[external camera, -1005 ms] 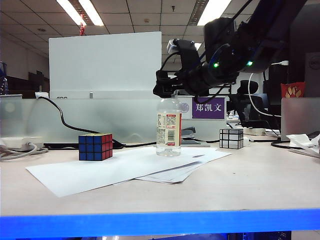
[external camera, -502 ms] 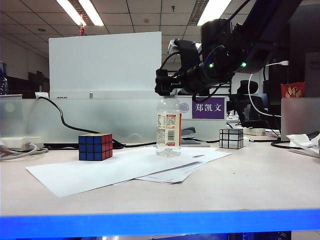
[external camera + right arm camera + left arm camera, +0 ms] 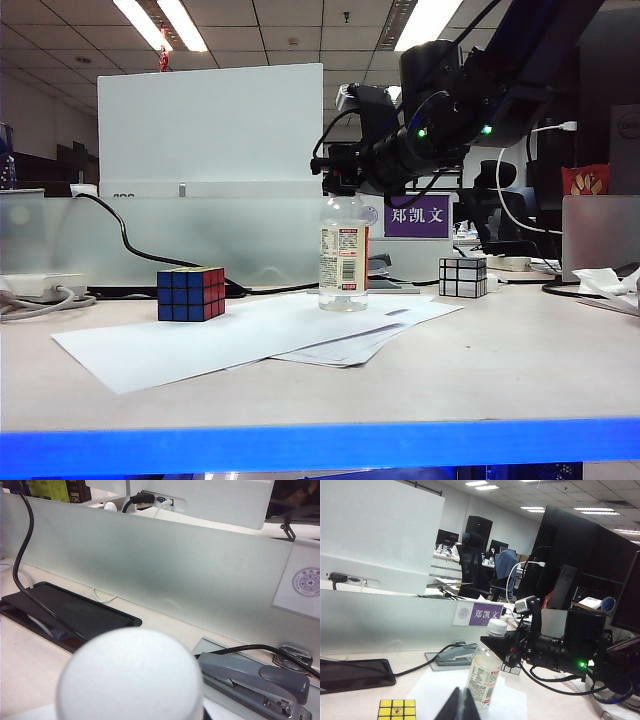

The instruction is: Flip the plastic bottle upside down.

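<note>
The plastic bottle [image 3: 343, 262] stands upright on white papers, clear, with a cream label and a red stripe. My right gripper [image 3: 342, 186] reaches in from the right at the bottle's top, its jaws closed round the neck just under the white cap [image 3: 496, 626]. In the left wrist view the bottle [image 3: 482, 677] leans slightly, and the right gripper [image 3: 496, 642] holds its neck. In the right wrist view the blurred cap [image 3: 130, 675] hides the fingers. My left gripper [image 3: 461, 703] hovers short of the bottle, shut and empty. It does not show in the exterior view.
A colourful Rubik's cube [image 3: 190, 293] sits left of the bottle and a mirror cube [image 3: 463, 277] to the right. Loose papers [image 3: 230, 340] lie under the bottle. Behind it are a grey stapler [image 3: 255, 675], a black pad [image 3: 65, 612], cables and a frosted partition [image 3: 200, 235].
The right gripper's jaws have closed in on the bottle's neck. The bottle has shifted slightly to the right. The left gripper has not moved.
</note>
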Controlling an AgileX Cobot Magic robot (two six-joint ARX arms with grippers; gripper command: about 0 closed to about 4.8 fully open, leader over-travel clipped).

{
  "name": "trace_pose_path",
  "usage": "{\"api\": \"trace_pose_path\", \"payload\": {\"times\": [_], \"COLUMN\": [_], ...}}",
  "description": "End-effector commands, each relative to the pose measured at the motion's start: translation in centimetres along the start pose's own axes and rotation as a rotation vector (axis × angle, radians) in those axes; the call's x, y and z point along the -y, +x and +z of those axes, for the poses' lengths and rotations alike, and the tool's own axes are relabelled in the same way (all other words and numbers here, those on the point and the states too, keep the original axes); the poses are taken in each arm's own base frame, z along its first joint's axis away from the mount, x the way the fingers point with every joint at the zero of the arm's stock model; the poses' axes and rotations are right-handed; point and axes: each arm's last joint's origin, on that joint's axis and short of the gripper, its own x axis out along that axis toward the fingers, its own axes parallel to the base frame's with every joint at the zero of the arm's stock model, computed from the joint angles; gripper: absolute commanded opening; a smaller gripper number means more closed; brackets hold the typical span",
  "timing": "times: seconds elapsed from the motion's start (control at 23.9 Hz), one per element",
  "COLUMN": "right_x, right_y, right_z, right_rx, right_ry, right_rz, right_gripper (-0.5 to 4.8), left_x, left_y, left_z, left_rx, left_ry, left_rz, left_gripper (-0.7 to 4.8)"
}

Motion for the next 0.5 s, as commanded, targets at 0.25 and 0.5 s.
{"api": "trace_pose_path", "payload": {"times": [0.25, 0.5], "right_x": [-0.2, -0.6], "right_y": [0.0, -0.7], "right_z": [0.6, 3.9], "right_rx": [0.032, 0.162], "right_ry": [0.091, 0.237], "right_rz": [0.035, 0.189], "right_gripper": [-0.06, -0.06], "left_x": [0.3, 0.4], "left_y": [0.0, 0.0], "left_z": [0.1, 0.0], "left_rx": [-0.017, -0.029], "left_ry": [0.075, 0.118], "left_rz": [-0.094, -0.132], "left_gripper": [-0.06, -0.06]}}
